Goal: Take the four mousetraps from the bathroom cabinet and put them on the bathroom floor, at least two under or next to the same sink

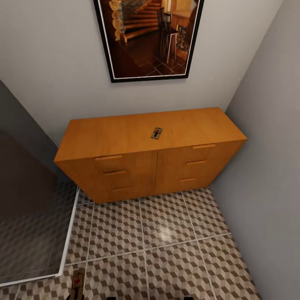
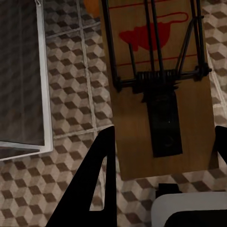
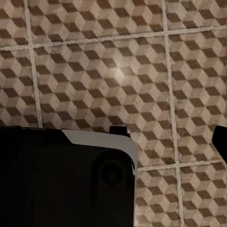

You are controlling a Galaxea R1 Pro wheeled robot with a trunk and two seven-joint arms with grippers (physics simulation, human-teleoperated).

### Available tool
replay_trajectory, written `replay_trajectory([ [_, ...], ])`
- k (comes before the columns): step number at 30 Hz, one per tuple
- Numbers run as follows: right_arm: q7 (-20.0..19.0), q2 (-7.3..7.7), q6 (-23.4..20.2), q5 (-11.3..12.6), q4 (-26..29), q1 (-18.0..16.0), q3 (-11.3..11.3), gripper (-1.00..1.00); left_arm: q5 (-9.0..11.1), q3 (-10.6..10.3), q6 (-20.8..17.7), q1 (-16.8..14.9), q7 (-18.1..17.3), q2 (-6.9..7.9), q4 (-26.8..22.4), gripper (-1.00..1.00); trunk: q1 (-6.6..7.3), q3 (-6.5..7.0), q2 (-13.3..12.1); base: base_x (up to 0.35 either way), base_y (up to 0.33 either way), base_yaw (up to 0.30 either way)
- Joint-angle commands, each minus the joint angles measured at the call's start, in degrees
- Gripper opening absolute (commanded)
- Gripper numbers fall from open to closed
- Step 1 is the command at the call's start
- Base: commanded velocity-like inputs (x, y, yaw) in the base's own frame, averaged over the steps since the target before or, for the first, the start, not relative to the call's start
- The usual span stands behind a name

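Observation:
The orange-brown cabinet (image 1: 125, 137) stands against the far wall with all its drawers shut. One mousetrap (image 1: 156, 133) lies on its flat top, near the middle. A second mousetrap (image 1: 78, 282) hangs above the bathroom floor (image 1: 166, 233) at the lower left of the head view. In the left wrist view this mousetrap (image 2: 137, 127), a wooden board with a dark spring bar and a red print, sits between the black fingers (image 2: 97, 184) of my left gripper (image 2: 165, 130), which is shut on it. My right gripper (image 3: 168, 135) is open over bare cube-pattern tiles (image 3: 94, 71). The sink is out of view.
A glass panel with a white frame (image 1: 68, 233) stands on the floor at the left. Grey walls close in on the cabinet from the right (image 1: 266, 166) and behind it, where a framed picture (image 1: 148, 37) hangs. Open tiled floor lies in front of the cabinet.

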State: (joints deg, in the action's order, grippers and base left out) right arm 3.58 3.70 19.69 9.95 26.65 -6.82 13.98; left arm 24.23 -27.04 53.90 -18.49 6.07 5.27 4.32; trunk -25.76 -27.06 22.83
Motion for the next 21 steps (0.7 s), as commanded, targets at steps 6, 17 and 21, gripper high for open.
replay_trajectory([
  [6, 0.4, 0.08, 2.1, 0.2, 0.3, 0.0, 0.5, 1.0, -0.2, -0.5, 0.3, 0.1, 1.3, -0.46, 0.2, -1.0, -0.03, -0.07, 0.1, 0.0, 0.0, 0.0],
  [17, 0.5, 0.08, 2.5, 0.2, 0.2, 0.0, 0.4, 1.0, -0.3, -0.5, 0.3, 0.1, 1.5, -0.69, 0.2, -1.0, -0.03, -0.07, 0.1, 0.0, 0.0, 0.0],
  [21, 0.5, 0.08, 2.6, 0.2, 0.2, 0.0, 0.4, 1.0, -0.3, -0.5, 0.3, 0.1, 1.5, -0.7, 0.2, -1.0, -0.03, -0.07, 0.1, 0.0, 0.0, 0.0],
])
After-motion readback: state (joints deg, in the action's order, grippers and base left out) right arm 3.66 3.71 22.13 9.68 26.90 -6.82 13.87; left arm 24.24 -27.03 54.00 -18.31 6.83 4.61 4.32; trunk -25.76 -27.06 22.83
